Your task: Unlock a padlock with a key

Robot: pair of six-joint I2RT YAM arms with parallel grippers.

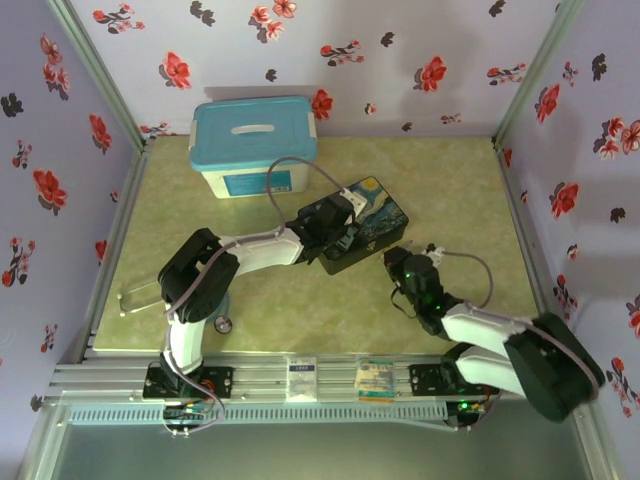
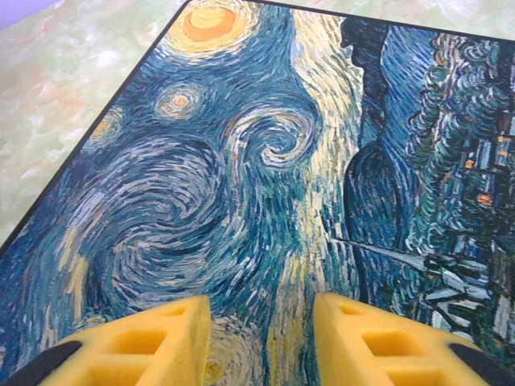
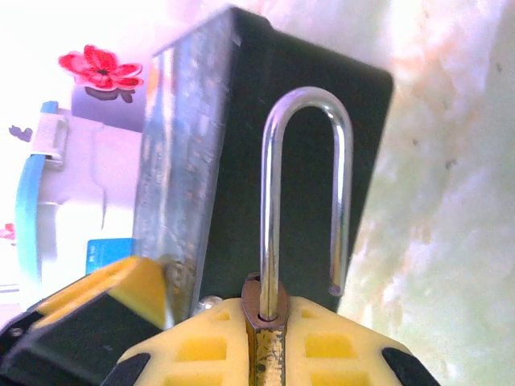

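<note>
Our right gripper (image 3: 264, 342) is clenched on the padlock (image 3: 270, 241). Its brass body is pinched between the yellow pads (image 3: 334, 346), which leaves the shackle (image 3: 310, 98) standing clear above them with room to lift. One leg runs down into the body. The other seems to end free just above a pad, so we judge the lock may already be sprung. The keyway is buried between the pads, so we cannot tell whether the key sits in it. We hold the lock low over the table (image 1: 460, 200), just beside the dark wall of the painted box (image 2: 265, 161). Our left gripper (image 2: 261, 334) hovers over that box's lid, fingers (image 2: 161, 342) parted and nothing between them.
</note>
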